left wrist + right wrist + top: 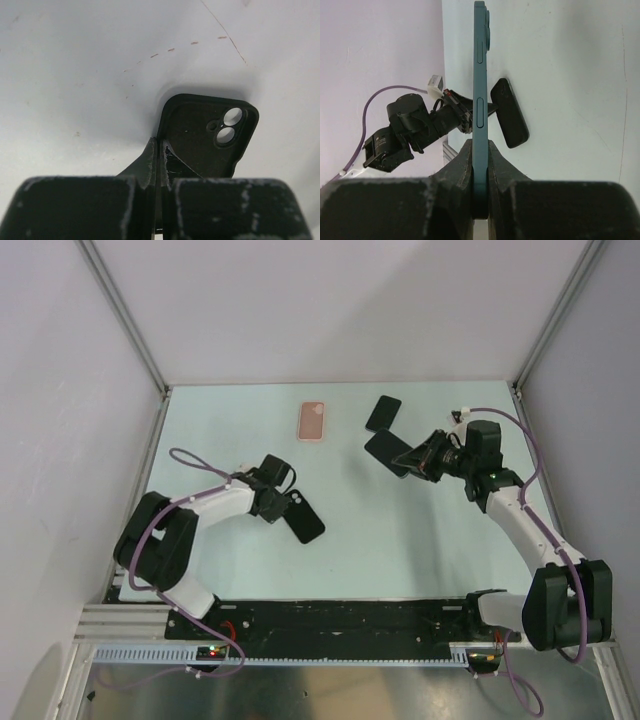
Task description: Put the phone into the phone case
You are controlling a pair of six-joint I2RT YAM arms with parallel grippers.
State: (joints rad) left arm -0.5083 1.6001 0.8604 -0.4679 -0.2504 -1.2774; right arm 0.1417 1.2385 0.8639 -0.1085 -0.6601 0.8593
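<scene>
My left gripper (281,502) is shut on the side wall of a black phone case (306,519) with a twin camera cut-out. The case lies at or just above the table. In the left wrist view the fingers (150,159) pinch the case's (207,137) left rim. My right gripper (413,459) is shut on a dark teal phone (387,452) and holds it roughly flat above the table at right centre. In the right wrist view the phone (480,75) shows edge-on between the fingers (461,162), with the black case (510,114) beyond it.
A pink phone case (313,421) lies at the back centre. A black slab, a phone or a case, (383,413) lies at the back, just beyond the held phone. Aluminium frame posts and white walls bound the table on the left, right and back.
</scene>
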